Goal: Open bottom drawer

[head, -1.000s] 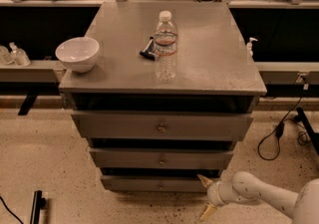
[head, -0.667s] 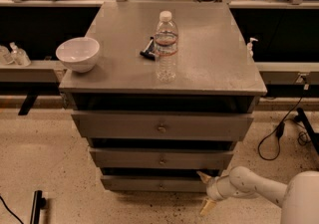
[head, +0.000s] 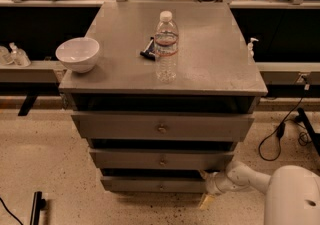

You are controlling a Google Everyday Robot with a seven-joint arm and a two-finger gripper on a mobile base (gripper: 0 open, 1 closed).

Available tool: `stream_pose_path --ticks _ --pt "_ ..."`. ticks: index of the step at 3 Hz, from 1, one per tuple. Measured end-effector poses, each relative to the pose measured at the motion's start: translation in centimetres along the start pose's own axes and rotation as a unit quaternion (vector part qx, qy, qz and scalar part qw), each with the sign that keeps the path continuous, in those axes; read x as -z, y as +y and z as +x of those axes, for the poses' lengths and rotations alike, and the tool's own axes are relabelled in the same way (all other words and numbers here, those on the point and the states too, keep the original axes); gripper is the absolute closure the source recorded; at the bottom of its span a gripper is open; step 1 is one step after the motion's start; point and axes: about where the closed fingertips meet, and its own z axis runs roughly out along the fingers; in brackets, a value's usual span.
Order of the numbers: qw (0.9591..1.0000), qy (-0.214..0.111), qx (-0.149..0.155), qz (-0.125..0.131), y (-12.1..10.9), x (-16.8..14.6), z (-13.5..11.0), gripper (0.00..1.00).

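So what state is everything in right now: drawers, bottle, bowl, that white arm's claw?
Narrow grey bottom drawer with round metal knob: looks shut.
Middle grey drawer: looks shut.
Top grey drawer: looks shut.
Clear plastic water bottle: upright, white cap on.
White round bowl: upright, looks empty.
Gripper: fingers open, beside the bottom drawer's right end.

A white bowl (head: 77, 54) is seen at the left front corner of the grey cabinet top (head: 215, 49). A clear water bottle (head: 166, 44), white-capped, is stood upright near the middle, and a small dark object (head: 147, 51) is laid just to its left. Below, the top drawer (head: 210, 128) and middle drawer (head: 200, 160) are shown, each with a knob. A black cable (head: 280, 134) is trailed over the speckled floor (head: 40, 159) at right. The gripper (head: 204, 187) is found low at the cabinet's right front corner, fingers spread.
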Motion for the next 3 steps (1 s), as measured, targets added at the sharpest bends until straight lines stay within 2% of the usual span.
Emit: stream_pose_path --ticks 1,2,3 --pt "0.9999 0.011 -0.007 -0.004 -0.3 -0.8 0.8 0.16" --pt "0.9997 0.021 -0.008 -0.006 -0.2 -1.1 1.1 0.39" --pt "0.9997 0.021 -0.006 -0.012 0.9 -0.6 0.9 0.63"
